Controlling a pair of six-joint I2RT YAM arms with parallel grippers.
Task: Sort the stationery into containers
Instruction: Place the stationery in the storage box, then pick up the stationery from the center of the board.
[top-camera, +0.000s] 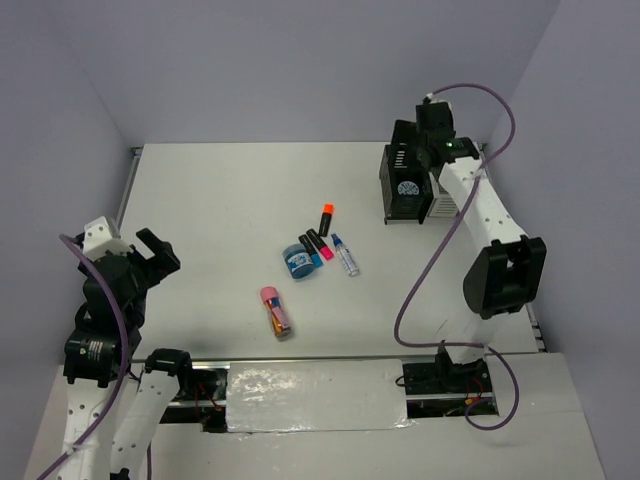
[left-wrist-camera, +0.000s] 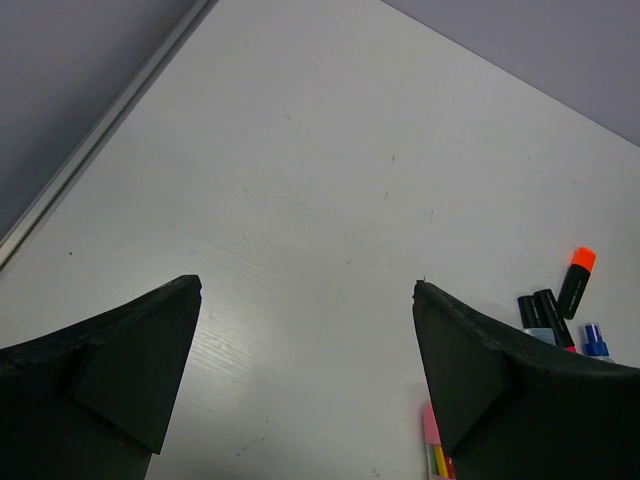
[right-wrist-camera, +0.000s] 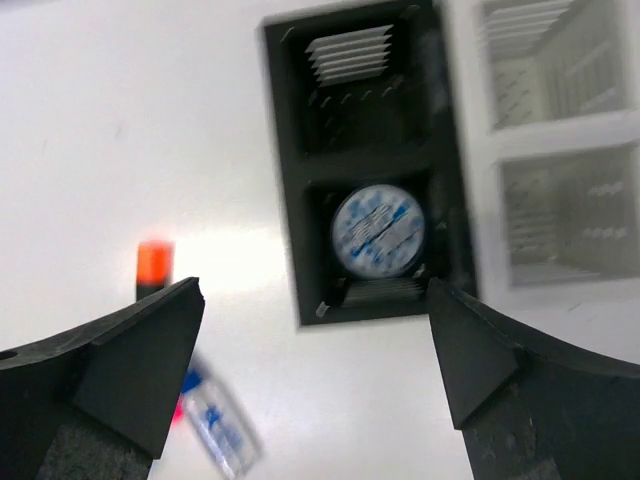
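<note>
Hanging open over the black box (right-wrist-camera: 285, 170), the right gripper (right-wrist-camera: 312, 287) is empty, likely because a tape roll (right-wrist-camera: 378, 232) already lies inside; the left gripper (left-wrist-camera: 308, 285) is open too.

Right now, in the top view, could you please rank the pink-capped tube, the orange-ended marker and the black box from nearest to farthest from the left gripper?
1. pink-capped tube, front centre, nearest the left gripper.
2. orange-ended marker, mid-table, farther back.
3. black box, far right.
</note>
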